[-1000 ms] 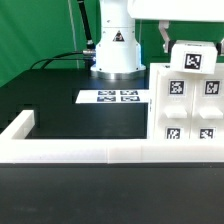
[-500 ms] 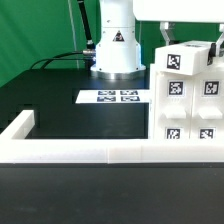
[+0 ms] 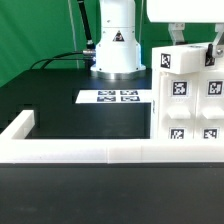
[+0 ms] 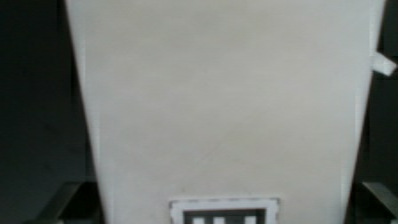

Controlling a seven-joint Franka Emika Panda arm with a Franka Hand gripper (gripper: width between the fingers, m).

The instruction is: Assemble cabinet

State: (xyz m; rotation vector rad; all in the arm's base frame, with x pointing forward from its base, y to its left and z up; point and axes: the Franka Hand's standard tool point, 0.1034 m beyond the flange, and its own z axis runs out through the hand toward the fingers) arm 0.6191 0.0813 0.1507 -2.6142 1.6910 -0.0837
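The cabinet body (image 3: pixel 190 112) is a white boxy unit with several tag markers, standing at the exterior view's right against the front rail. My gripper (image 3: pixel 196 42) is above it, shut on a white tagged cabinet panel (image 3: pixel 185 60) that hangs just over the body's top. I cannot tell whether the two touch. In the wrist view the held panel (image 4: pixel 222 100) fills the frame, with a tag at its end. My gripper (image 4: pixel 222 205) straddles it, and a dark finger (image 4: pixel 71 200) shows on each side.
The marker board (image 3: pixel 115 97) lies flat on the black table in front of the robot base (image 3: pixel 117 50). A long low white border rail (image 3: pixel 80 152) runs along the front and turns back at the left. A green curtain (image 3: pixel 30 30) hangs behind.
The held panel has turned and shifted toward the exterior view's left, now showing two tagged faces and sitting closer over the cabinet body.
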